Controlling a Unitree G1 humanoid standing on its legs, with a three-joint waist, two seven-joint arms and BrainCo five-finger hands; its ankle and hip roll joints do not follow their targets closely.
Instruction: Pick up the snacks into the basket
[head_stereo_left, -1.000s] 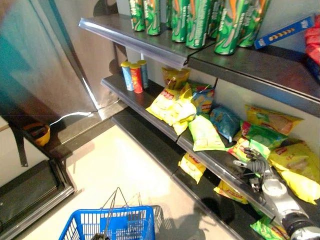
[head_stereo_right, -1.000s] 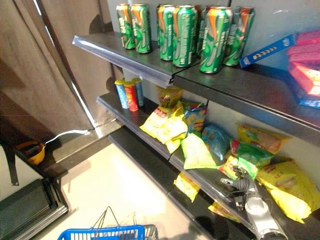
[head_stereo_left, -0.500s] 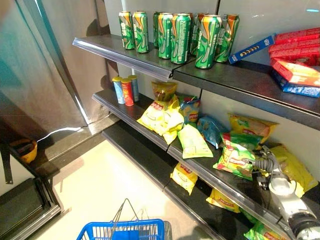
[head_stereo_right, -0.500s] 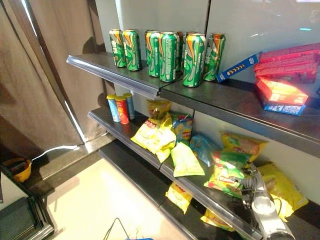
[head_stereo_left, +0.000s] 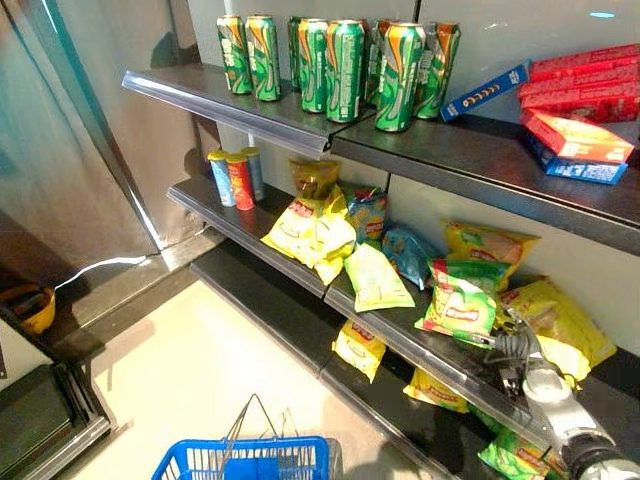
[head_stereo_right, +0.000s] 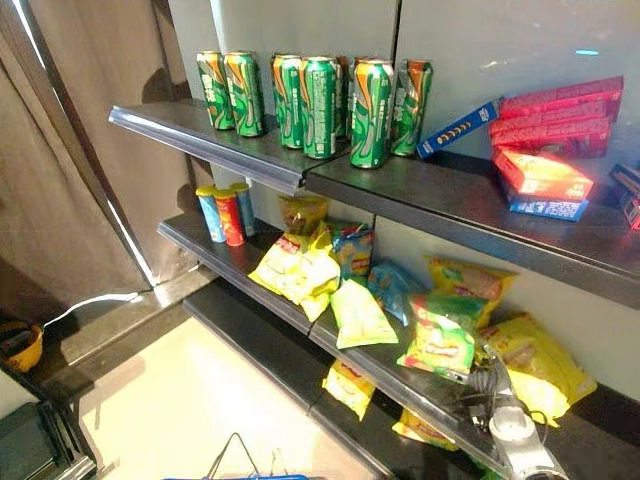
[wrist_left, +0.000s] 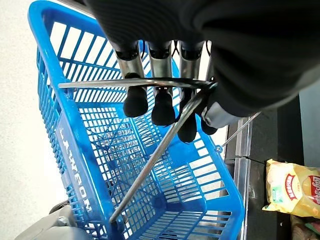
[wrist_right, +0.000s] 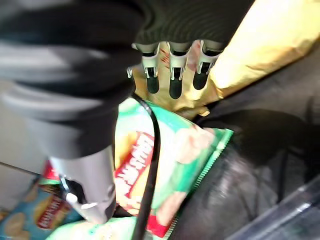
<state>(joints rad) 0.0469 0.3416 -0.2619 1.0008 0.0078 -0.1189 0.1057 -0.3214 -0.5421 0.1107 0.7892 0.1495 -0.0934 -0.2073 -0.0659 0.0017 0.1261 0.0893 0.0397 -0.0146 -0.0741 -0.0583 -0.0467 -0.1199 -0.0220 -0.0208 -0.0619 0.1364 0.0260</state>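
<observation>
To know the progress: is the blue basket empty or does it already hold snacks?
Empty: through the blue basket only its bare mesh floor shows.

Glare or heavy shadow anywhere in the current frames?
Left eye view: glare streak along the top shelf edge, and the floor is lit very bright. Right eye view: a light spot reflects on the back panel. Right wrist view: deep shadow on the middle shelf beside the green snack bag.

The basket (wrist_left: 75, 165) is bright blue with a silver wire handle (wrist_left: 150, 82) across dark fingertips (wrist_left: 134, 102). By the right hand's fingers (wrist_right: 172, 80) lie a green bag (wrist_right: 165, 165) — red and yellow patch — and a plain yellow bag (wrist_right: 260, 45).
</observation>
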